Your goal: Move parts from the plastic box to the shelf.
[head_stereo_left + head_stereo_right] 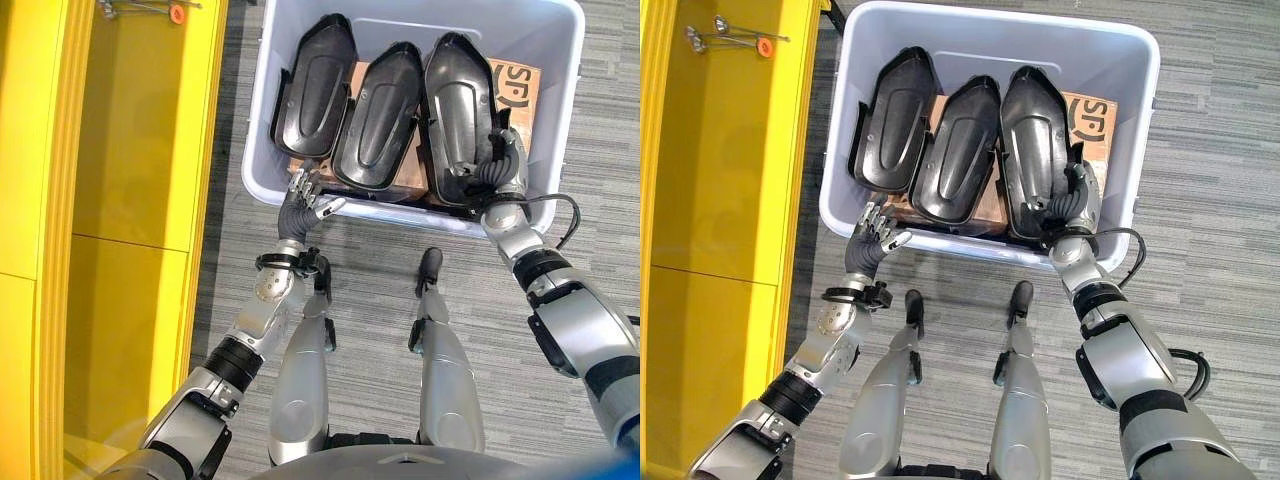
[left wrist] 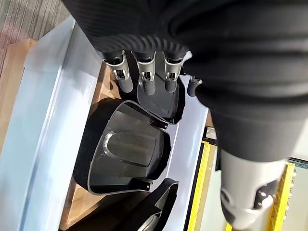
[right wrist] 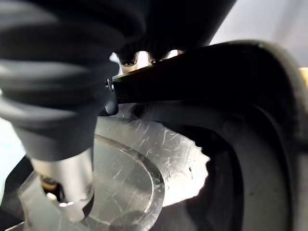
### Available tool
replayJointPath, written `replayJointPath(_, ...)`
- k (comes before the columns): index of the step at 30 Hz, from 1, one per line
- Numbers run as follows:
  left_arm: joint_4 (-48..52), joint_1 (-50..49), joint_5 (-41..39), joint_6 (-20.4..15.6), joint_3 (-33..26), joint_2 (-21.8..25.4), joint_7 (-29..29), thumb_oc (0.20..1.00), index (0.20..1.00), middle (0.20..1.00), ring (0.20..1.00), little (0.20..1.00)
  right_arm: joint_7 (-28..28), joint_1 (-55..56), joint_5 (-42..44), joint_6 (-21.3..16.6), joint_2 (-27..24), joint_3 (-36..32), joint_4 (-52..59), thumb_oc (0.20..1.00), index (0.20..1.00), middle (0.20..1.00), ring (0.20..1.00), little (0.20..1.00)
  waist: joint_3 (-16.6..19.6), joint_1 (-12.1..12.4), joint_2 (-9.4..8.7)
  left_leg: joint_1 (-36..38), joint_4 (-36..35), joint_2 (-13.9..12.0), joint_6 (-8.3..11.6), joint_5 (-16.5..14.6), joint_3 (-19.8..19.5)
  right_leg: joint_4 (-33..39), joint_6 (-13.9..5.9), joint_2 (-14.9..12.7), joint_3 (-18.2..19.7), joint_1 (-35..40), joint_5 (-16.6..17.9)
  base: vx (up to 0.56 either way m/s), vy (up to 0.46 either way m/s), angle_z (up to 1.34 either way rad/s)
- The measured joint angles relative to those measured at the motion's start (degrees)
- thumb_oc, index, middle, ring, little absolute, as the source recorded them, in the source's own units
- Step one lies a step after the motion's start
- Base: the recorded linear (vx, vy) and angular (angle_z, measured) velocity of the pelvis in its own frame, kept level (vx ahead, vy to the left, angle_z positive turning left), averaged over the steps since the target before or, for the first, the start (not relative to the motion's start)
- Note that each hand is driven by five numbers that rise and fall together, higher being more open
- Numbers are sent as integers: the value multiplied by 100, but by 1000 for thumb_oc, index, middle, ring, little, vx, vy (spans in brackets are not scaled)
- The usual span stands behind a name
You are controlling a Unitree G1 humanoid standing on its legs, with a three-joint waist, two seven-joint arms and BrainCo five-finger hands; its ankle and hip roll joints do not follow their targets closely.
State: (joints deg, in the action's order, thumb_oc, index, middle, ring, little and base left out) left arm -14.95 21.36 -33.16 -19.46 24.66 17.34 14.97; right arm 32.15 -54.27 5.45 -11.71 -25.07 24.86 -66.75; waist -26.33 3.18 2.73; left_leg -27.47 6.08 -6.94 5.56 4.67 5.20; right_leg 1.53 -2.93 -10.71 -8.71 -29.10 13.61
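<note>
Pale plastic box (image 1: 262,150) beside yellow shelf (image 1: 130,200): three black parts; right hand (image 1: 503,165) open at rightmost part's edge, left hand (image 1: 305,195) relaxed at near rim.

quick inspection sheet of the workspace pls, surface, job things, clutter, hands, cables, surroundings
surface: grey striped carpet floor.
job's things: pale grey plastic box on the floor holding three black moulded plastic shell parts side by side over brown cardboard; yellow shelf on the robot's left.
clutter: small metal hardware with an orange piece on the shelf.
hands: left hand open at the box's near rim; right hand open at the rightmost shell part's edge.
cables: black cable looping from the right wrist.
surroundings: nothing seen.
</note>
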Motion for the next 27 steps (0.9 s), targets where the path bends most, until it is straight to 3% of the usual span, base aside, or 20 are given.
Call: replayJointPath(27, 2, -84, -120, 0, -1, -6, -9, 1000, 1000, 1000, 1000, 1000, 42, -86, -453, 247, -303, 182, -279, 200, 200, 200, 200, 200, 56, 56, 94, -152, 106, 20, -1, 0, -152, -51, -8, -23, -104, -31, 0, 1, 1, 1)
